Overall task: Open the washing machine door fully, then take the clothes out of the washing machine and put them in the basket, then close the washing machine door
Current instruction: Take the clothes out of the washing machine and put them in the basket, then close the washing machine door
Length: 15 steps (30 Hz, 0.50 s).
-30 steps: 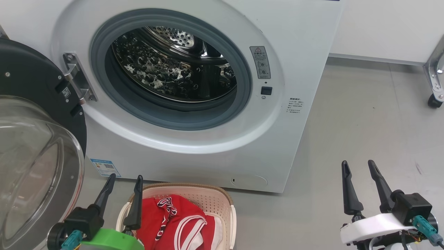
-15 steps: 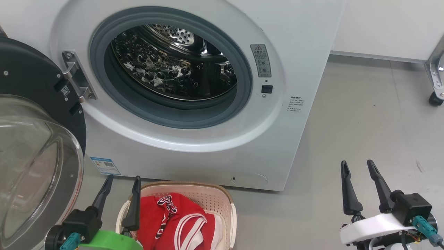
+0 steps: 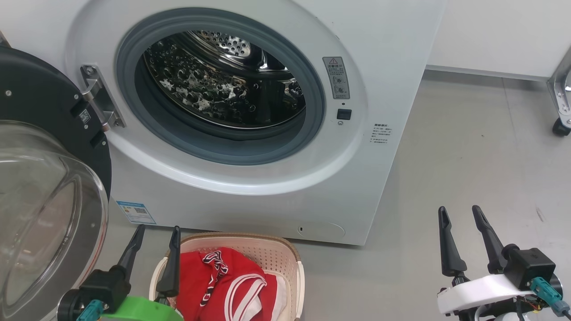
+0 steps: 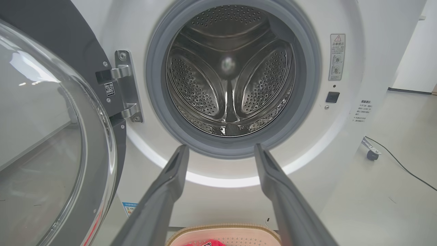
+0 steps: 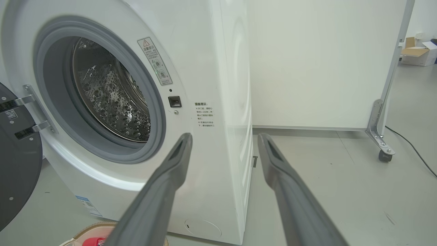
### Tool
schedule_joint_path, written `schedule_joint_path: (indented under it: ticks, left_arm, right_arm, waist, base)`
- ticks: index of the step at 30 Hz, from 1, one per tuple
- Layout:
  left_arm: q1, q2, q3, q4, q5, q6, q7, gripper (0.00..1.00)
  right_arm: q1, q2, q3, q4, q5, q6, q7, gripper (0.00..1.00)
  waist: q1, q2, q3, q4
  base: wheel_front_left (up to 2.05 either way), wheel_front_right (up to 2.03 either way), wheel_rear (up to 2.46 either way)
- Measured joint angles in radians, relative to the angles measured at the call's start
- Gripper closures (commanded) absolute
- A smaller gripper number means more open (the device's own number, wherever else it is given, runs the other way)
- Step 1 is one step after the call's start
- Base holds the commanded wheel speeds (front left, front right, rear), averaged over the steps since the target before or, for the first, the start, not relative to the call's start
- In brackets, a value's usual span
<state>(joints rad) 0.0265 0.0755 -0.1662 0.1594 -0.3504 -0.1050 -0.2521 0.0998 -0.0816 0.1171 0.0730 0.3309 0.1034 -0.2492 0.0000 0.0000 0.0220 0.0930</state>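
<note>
The white washing machine stands before me with its steel drum bare inside. Its black washing machine door hangs wide open at the left, the glass bowl bulging toward me. Red-and-white clothes lie in the cream basket on the floor below the opening. My left gripper is open, its fingers over the basket's left edge, holding nothing. My right gripper is open over the floor at the right. The left wrist view looks straight into the drum.
A partition's castor stands on the grey floor at the far right, with a cable trailing beside it. A white wall panel runs behind the machine. Cardboard boxes sit far off.
The head camera has tilted slightly, so the whole scene sits a little higher. The left gripper has shifted slightly. The right gripper, door and clothes have not moved.
</note>
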Motion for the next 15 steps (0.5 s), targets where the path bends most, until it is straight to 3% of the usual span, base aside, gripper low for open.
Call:
schedule_joint_path:
  ticks: [15]
  left_arm:
    - [0.005,-0.003,0.002,-0.001,0.0,0.0,0.0,0.0]
  right_arm:
    - [0.001,0.0,-0.001,0.002,0.0,0.0,0.0,0.0]
  waist:
    - [0.0,0.0,0.001,-0.005]
  base:
    - [-0.46,0.46,0.0]
